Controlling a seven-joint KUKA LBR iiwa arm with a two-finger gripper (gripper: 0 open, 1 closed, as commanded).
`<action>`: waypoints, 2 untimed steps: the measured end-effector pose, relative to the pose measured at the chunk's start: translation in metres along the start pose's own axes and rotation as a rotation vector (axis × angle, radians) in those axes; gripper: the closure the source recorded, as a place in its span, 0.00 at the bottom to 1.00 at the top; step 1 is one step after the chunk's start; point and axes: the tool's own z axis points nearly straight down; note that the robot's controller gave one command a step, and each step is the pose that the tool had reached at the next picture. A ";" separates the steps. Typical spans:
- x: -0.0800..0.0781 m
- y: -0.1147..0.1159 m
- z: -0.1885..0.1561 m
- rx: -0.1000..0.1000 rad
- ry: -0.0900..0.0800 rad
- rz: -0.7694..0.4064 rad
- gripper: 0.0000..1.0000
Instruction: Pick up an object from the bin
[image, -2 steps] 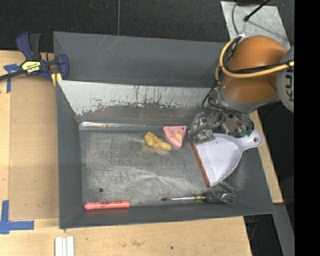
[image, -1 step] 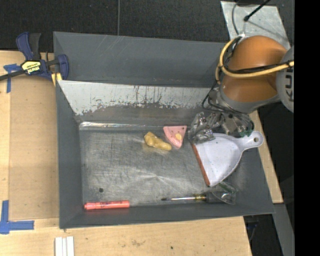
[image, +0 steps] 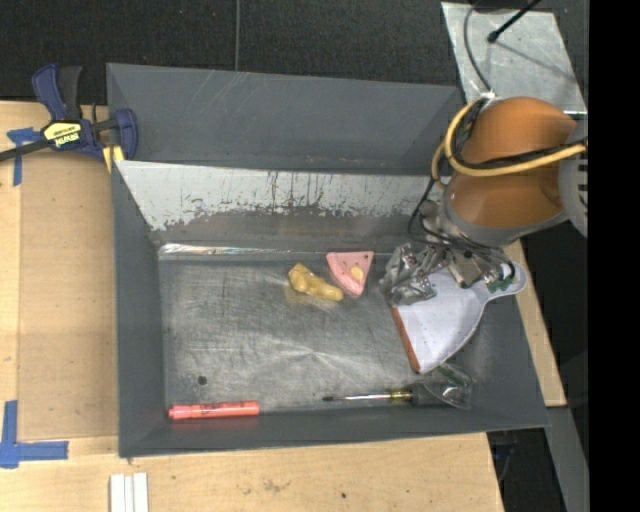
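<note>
My gripper (image: 404, 277) hangs at the right side of the bin, just above the upper left corner of a flat white piece with a brown edge (image: 442, 322). Whether it touches that piece I cannot tell. A pink wedge (image: 350, 270) lies a short way to the gripper's left. Beside the wedge, further left, rests a lumpy yellow thing (image: 314, 283).
A screwdriver (image: 400, 397) with a thin shaft and clear handle lies along the front wall at the right. A red pen (image: 213, 409) sits at the front left corner. The arm's orange cover and cables hang over the bin's right rim.
</note>
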 end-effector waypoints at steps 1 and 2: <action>0.050 -0.027 0.026 -0.004 0.008 -0.187 0.00; 0.050 -0.027 0.026 -0.004 0.008 -0.187 0.00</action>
